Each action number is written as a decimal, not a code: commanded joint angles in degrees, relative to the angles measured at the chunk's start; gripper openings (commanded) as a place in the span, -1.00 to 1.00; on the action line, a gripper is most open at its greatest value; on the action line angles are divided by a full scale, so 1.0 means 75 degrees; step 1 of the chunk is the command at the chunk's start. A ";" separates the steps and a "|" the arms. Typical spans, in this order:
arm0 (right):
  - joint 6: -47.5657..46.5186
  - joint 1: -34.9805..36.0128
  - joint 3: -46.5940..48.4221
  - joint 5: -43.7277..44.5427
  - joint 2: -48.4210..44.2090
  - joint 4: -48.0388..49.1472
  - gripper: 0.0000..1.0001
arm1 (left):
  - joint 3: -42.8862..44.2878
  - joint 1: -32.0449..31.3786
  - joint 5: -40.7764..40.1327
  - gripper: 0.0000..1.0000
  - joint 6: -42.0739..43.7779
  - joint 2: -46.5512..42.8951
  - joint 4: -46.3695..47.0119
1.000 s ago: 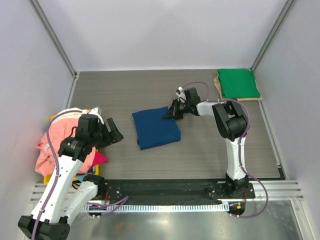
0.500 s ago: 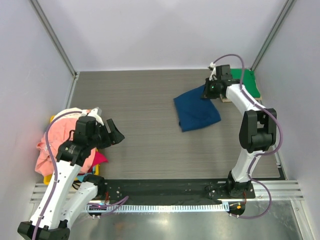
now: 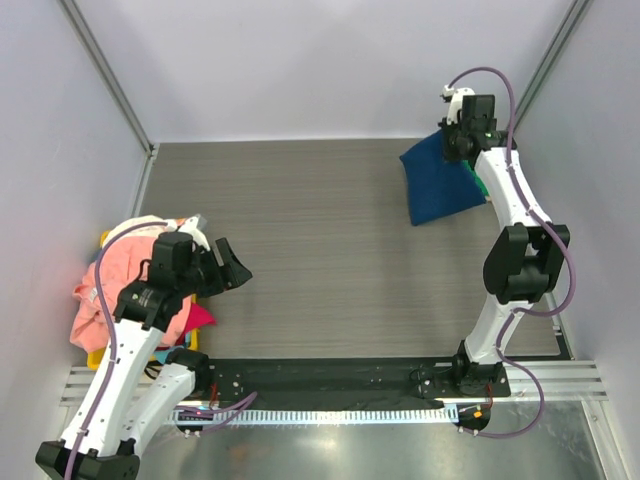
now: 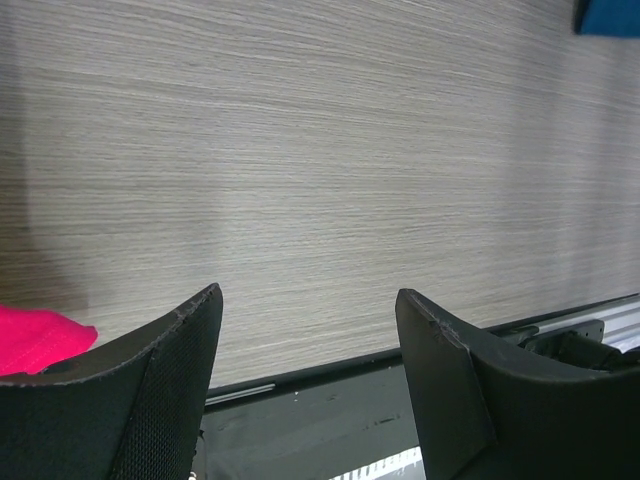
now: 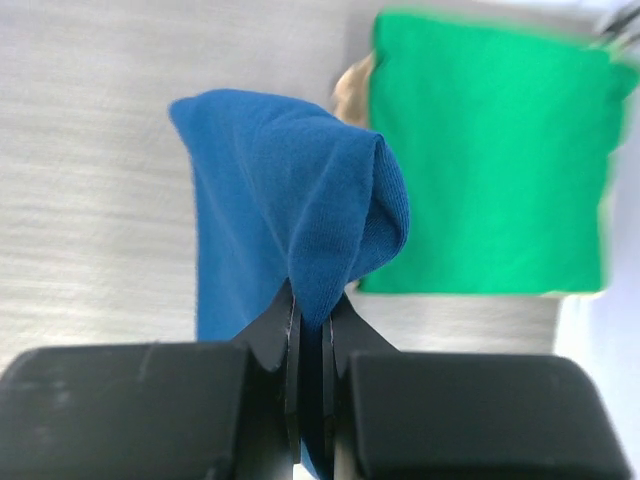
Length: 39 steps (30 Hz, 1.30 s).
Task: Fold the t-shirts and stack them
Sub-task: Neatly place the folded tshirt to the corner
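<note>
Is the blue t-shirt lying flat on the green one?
No, the blue t-shirt hangs bunched in the shut right gripper, while the green t-shirt lies mostly uncovered.

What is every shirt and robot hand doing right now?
blue t-shirt: folded, pinched and hanging from the right gripper.
green t-shirt: folded flat on a folded tan t-shirt.
pink and magenta t-shirts: unfolded heap on the left.
left gripper: open, empty.
right gripper: shut on the blue t-shirt.

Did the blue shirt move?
Yes. The blue t-shirt went from the middle of the table to the far right corner, by the green t-shirt, pinched in the right gripper.
</note>
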 commanded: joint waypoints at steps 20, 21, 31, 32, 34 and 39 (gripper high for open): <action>-0.1646 -0.0730 0.2966 -0.0745 0.0594 -0.0625 -0.98 | -0.0085 -0.0009 0.0369 0.38 0.0156 0.0337 0.0363; -0.1681 -0.0753 0.2990 -0.0745 0.0630 -0.0637 -0.98 | -0.0085 -0.0009 0.0381 0.38 0.0156 0.0349 0.0374; -0.2009 -0.1327 0.3950 -0.0991 0.1894 -0.0579 -0.98 | -0.0097 -0.0009 0.0439 0.35 0.0168 0.0631 0.0351; -0.2044 -0.1374 0.4114 -0.0945 0.2023 -0.0555 -0.98 | -0.0097 0.0003 0.0404 0.35 0.0156 0.0642 0.0351; -0.2138 -0.1515 0.4197 -0.0979 0.2467 -0.0415 -0.97 | -0.0085 -0.0009 0.0381 0.35 0.0156 0.0689 0.0351; -0.2208 -0.1913 0.4747 -0.0700 0.3418 0.0147 -0.98 | -0.0097 -0.0032 0.0369 0.35 0.0156 0.0760 0.0328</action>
